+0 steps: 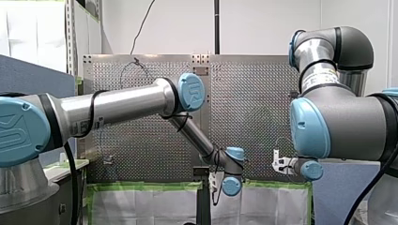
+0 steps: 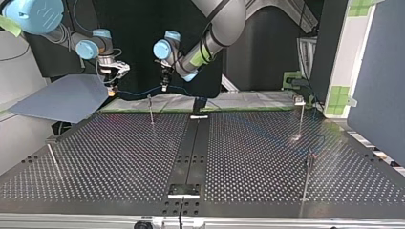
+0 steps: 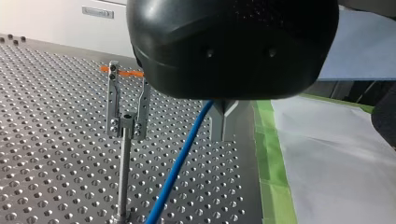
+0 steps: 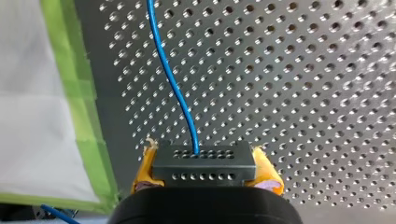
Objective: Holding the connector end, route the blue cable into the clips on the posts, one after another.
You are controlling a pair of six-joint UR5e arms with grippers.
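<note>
Pinching the connector (image 4: 204,163) between yellow pads (image 4: 268,175), the right gripper (image 2: 113,85) holds the blue cable (image 4: 173,84) strung along the table (image 2: 119,157) at its taped edge, likely so you can drop it into the clip (image 3: 127,109) on the nearest post (image 3: 124,172) (whether the left gripper (image 2: 165,85) grips it, I cannot tell).

blue cable (image 3: 180,163) top hidden under my left gripper (image 2: 165,87), connector (image 4: 204,163) base behind my right gripper (image 4: 205,171)

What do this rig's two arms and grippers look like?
Both arms are silver-grey tubes with light-blue joint caps and black cables: my left arm, my right arm, which bears a pale label band. My left gripper has a rounded black body; my right gripper has yellow pads.
</note>
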